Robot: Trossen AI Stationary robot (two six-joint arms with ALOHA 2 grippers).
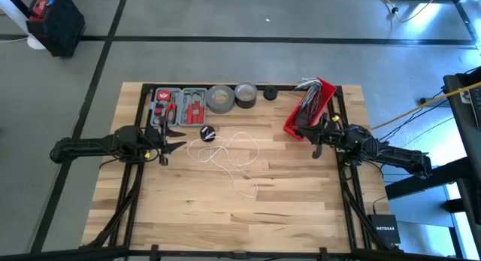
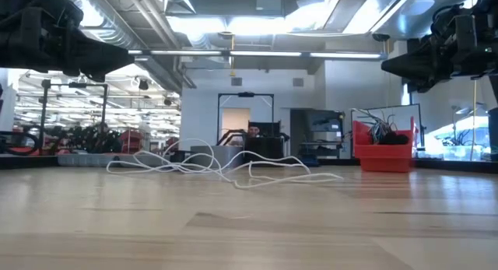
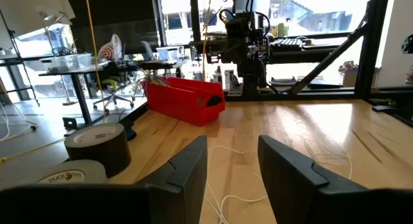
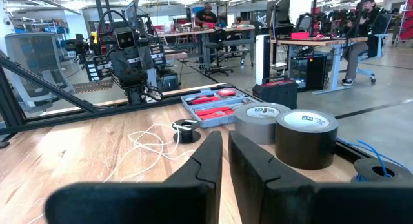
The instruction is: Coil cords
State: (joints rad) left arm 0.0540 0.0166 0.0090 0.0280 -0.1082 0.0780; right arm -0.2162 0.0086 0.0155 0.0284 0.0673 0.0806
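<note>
Thin white cable (image 1: pixel 229 152) sprawled in loose, uncoiled loops on the wooden table (image 1: pixel 301 193), about mid-table, slightly left of centre. Small black round disc (image 1: pixel 208 132) at the cable's far-left end, lying flat just near of the grey tool tray (image 1: pixel 180 107). Loops trailing from the disc toward the right and the near side, one narrow loop reaching furthest near. Seen from table height as a low tangle (image 2: pixel 226 167) lifting slightly off the wood.

Left gripper (image 1: pixel 171 138) at the left side, raised above the table, fingers (image 3: pixel 187 169) spread apart with nothing between them. Aimed rightward across the table; cable just right of its tips, disc slightly to the far-right of them. Not touching cable.

Right gripper (image 1: pixel 313 135) at the right side, raised too, beside the near end of the red bin (image 1: pixel 310 107). Fingers (image 4: pixel 206 156) nearly pressed together, narrow slit only, nothing pinched. Cable well apart to its left, across open wood.

Two tape rolls along the far edge: grey one (image 1: pixel 221 98) and darker one (image 1: pixel 246 93), a small black spool (image 1: pixel 270 93) to their right. Red bin holding a bunch of grey and dark wires. Yellow cable (image 1: pixel 421 107) off the table's right side.
</note>
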